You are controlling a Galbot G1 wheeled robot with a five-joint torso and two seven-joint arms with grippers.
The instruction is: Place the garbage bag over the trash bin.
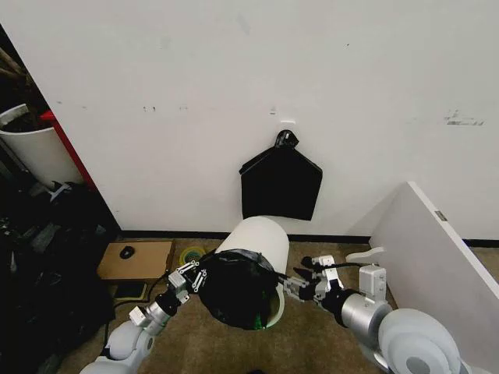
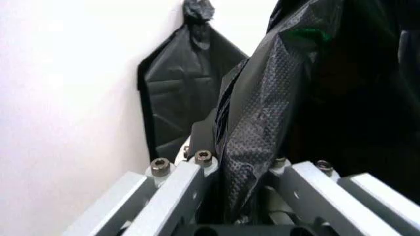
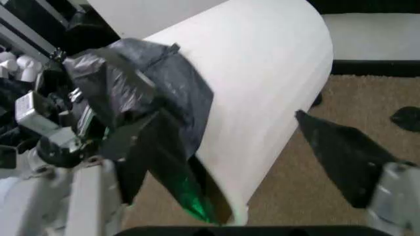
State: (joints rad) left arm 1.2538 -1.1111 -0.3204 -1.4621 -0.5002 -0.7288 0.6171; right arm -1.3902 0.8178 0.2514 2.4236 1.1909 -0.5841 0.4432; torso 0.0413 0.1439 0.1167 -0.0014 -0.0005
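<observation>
The white trash bin (image 1: 253,234) is tipped with its mouth toward me, just in front of the wall. The black garbage bag (image 1: 234,284) covers that mouth and wraps part of the rim. My left gripper (image 1: 191,276) is at the rim's left side. In the left wrist view it (image 2: 246,162) is shut on a fold of the bag (image 2: 262,108). My right gripper (image 1: 300,288) is at the rim's right side. In the right wrist view it (image 3: 223,128) is open, its fingers spread around the bin's (image 3: 262,73) rim and the bag's (image 3: 151,93) edge.
A flat black bundle (image 1: 281,183) hangs on the wall right behind the bin. A white board (image 1: 437,241) leans at the right. At the left are a taller white bin (image 1: 31,148), dark clutter, a cardboard box (image 1: 136,259) and a tape roll (image 1: 191,255).
</observation>
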